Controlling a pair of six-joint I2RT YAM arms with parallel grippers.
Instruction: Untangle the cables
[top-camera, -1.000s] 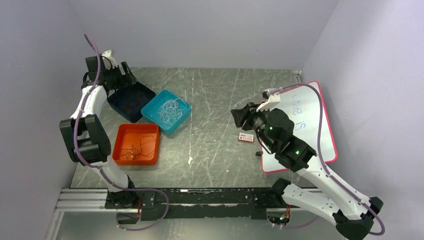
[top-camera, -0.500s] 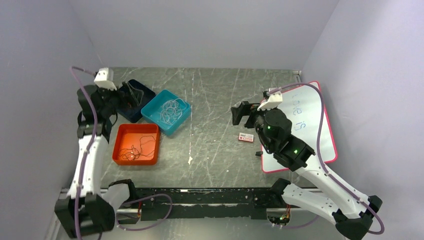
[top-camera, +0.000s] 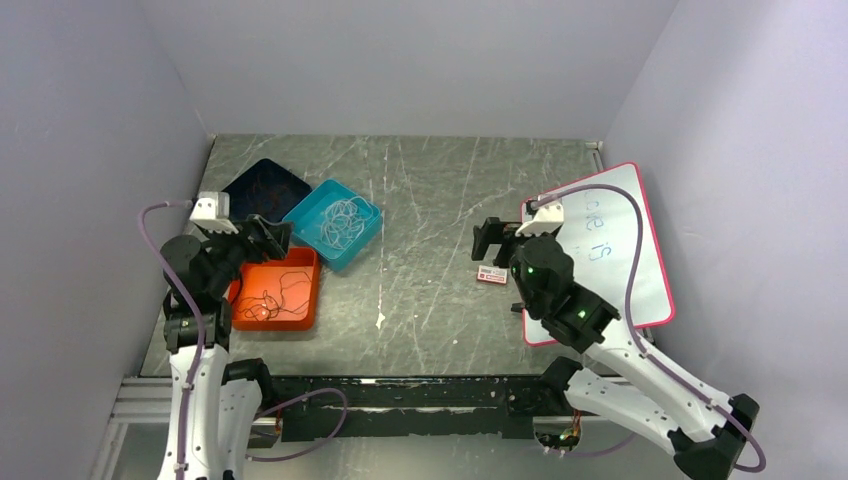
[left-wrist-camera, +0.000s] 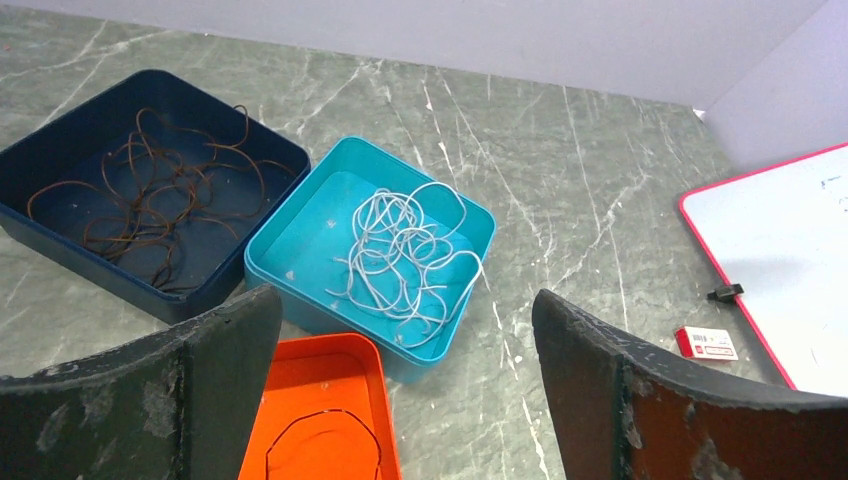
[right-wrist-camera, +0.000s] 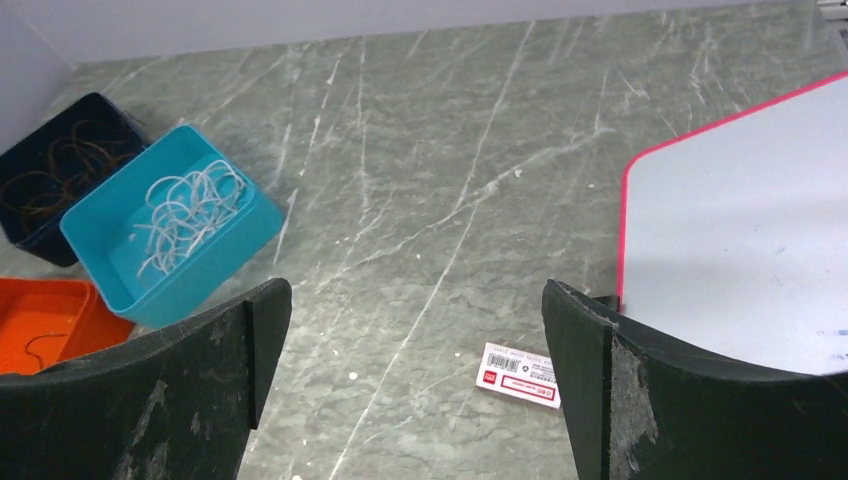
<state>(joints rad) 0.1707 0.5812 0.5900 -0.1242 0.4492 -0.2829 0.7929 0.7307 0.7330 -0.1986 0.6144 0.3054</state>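
The cables lie sorted in three trays at the left. Dark brown cables (left-wrist-camera: 150, 200) fill the dark blue tray (top-camera: 262, 185). Whitish cables (top-camera: 342, 220) curl in the teal tray (left-wrist-camera: 290, 240). A thin black cable (top-camera: 280, 293) loops in the orange tray (top-camera: 232, 300). My left gripper (top-camera: 265, 238) hovers open and empty over the far edge of the orange tray, and its own view looks past both fingers at the trays. My right gripper (top-camera: 492, 240) is open and empty above bare table, right of centre.
A small white and red eraser (top-camera: 491, 275) lies on the table just below my right gripper. A red-rimmed whiteboard (top-camera: 610, 250) covers the right side, with a small black piece (top-camera: 517, 307) at its near left edge. Grey walls close in left, right and behind.
My left arm has pulled back from over the dark blue tray toward the near side, now above the orange tray. My right gripper has opened wider and drawn back slightly.
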